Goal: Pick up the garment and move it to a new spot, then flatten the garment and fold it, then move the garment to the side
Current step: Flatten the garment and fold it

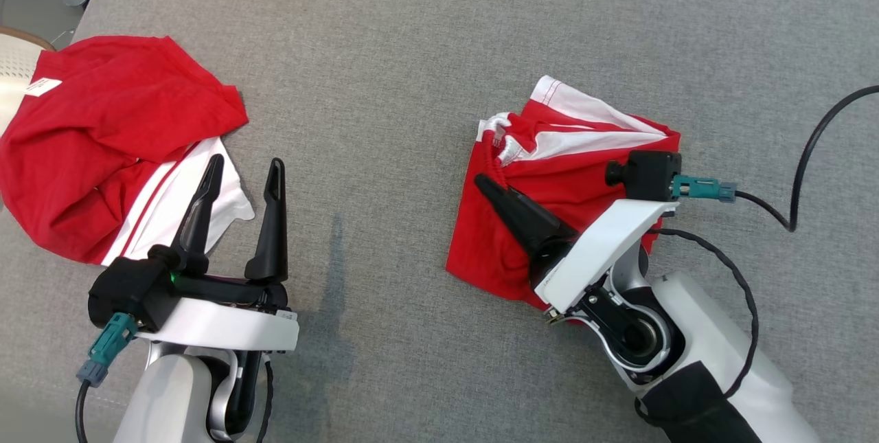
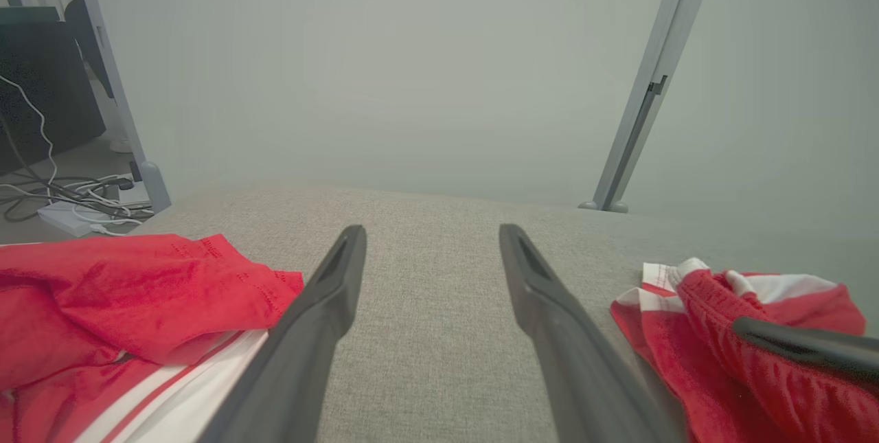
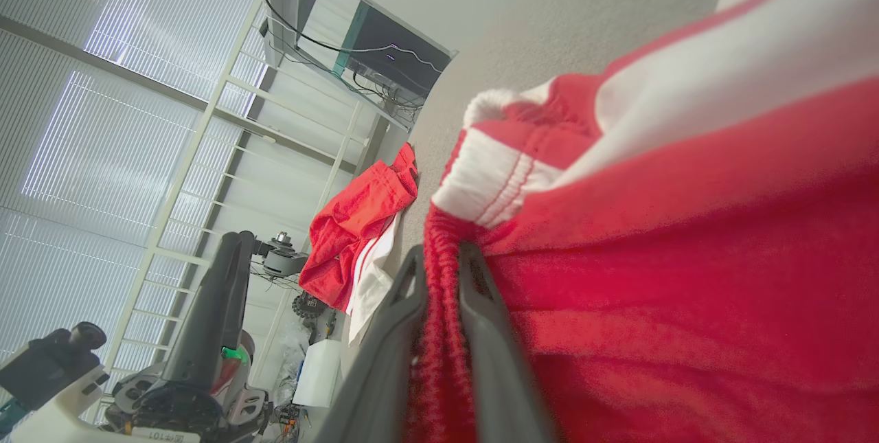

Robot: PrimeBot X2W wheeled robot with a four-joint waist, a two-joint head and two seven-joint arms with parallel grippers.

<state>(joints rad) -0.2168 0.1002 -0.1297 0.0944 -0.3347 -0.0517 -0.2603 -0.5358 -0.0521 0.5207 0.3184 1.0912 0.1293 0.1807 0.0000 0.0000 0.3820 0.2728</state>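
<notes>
Pinching red garment (image 1: pixel 590 202) edge, right tool (image 3: pixel 439 257); left tool (image 1: pixel 246 168) spread wide.

The left black two-fingered claw (image 1: pixel 246 161), on its white forearm at 7 o'clock, spreads its fingers wide, pointing to 12. The right black two-fingered claw (image 1: pixel 484 183), reaching from 5 o'clock, points to 10, pinched on the red-and-white fabric garment (image 1: pixel 577 189).

The garment (image 1: pixel 570 185) is red with white panels and white stitched trim. It lies in a compact, roughly square fold on the grey fabric surface (image 1: pixel 412 51), right of centre, creased across its top. Its gathered red elastic edge at the upper left corner is pinched between the fingers of the right gripper (image 3: pixel 439 254).
</notes>
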